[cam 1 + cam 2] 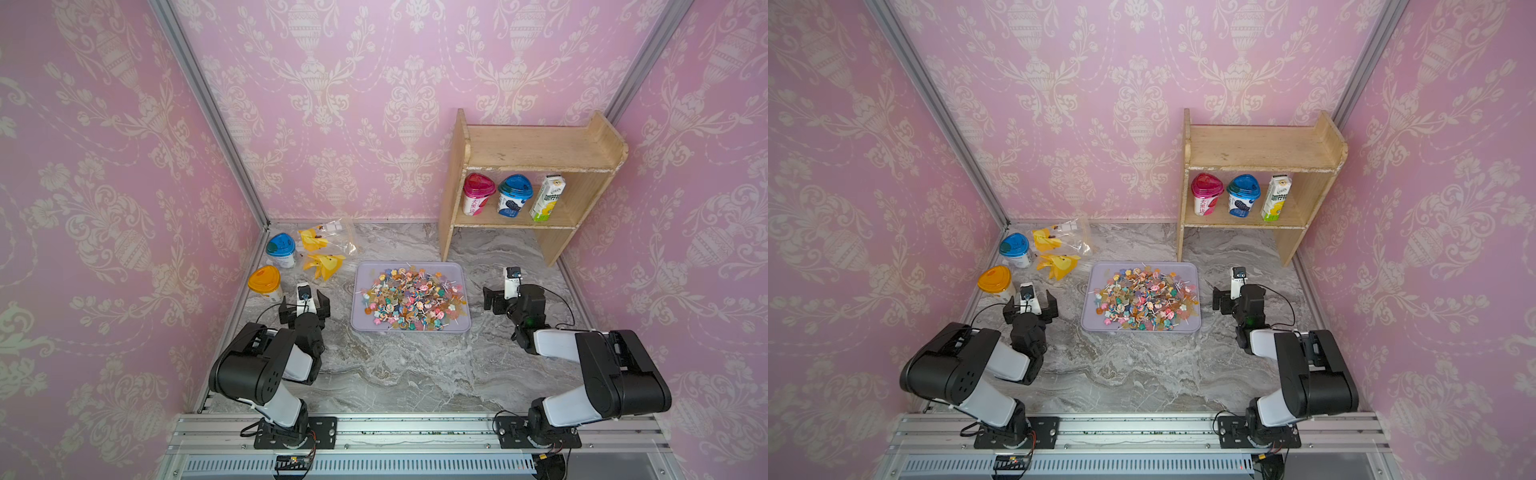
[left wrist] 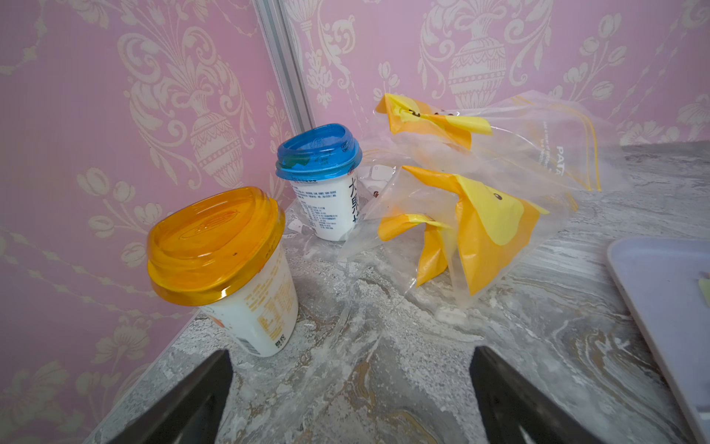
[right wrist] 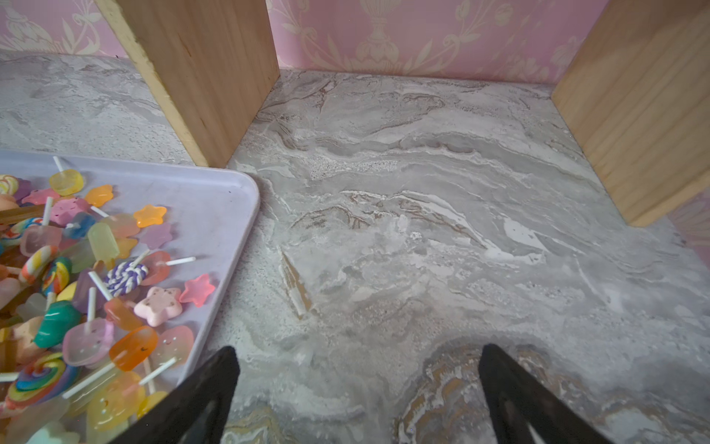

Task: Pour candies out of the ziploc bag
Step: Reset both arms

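The candies (image 1: 409, 301) (image 1: 1144, 301), small multicoloured sweets and lollipops on white sticks, lie heaped in a lavender tray (image 1: 457, 270) at mid table. In the right wrist view the candies (image 3: 96, 292) stop short of the tray corner (image 3: 230, 200). Two clear ziploc bags with yellow duck prints lie crumpled at the back left, one nearer (image 1: 324, 266) (image 2: 484, 230) and one behind it (image 1: 332, 237) (image 2: 545, 127); I see no sweets in them. My left gripper (image 1: 304, 306) (image 1: 1030, 306) (image 2: 351, 351) is open and empty, left of the tray. Right of the tray, my right gripper (image 1: 513, 293) (image 3: 358, 348) is open and empty too.
An orange-lidded cup (image 1: 266, 282) (image 2: 219, 261) stands close to the left gripper, with a blue-lidded cup (image 1: 281, 249) (image 2: 322, 180) behind it by the left wall. A wooden shelf (image 1: 536, 145) at the back right holds two cups and a carton.
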Robot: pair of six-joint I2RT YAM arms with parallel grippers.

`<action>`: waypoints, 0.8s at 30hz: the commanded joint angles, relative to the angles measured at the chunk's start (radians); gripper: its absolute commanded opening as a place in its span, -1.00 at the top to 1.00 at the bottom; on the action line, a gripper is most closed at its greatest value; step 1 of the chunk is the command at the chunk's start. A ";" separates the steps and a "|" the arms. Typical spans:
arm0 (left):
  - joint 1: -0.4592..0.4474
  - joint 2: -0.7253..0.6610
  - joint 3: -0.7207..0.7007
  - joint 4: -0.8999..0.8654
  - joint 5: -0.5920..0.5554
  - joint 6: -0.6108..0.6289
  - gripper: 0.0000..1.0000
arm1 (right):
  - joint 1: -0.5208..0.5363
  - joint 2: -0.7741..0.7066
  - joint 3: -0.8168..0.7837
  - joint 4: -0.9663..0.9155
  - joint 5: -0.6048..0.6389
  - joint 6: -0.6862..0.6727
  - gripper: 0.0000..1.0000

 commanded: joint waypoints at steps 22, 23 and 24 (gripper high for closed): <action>0.063 0.095 0.061 0.014 0.170 -0.016 -0.99 | -0.012 0.007 0.016 0.029 -0.036 0.034 -1.00; 0.063 0.096 0.062 0.014 0.170 -0.017 -0.98 | -0.012 0.004 0.015 0.030 -0.034 0.035 -1.00; 0.063 0.096 0.063 0.014 0.169 -0.016 -0.99 | -0.010 0.005 0.016 0.030 -0.034 0.035 -1.00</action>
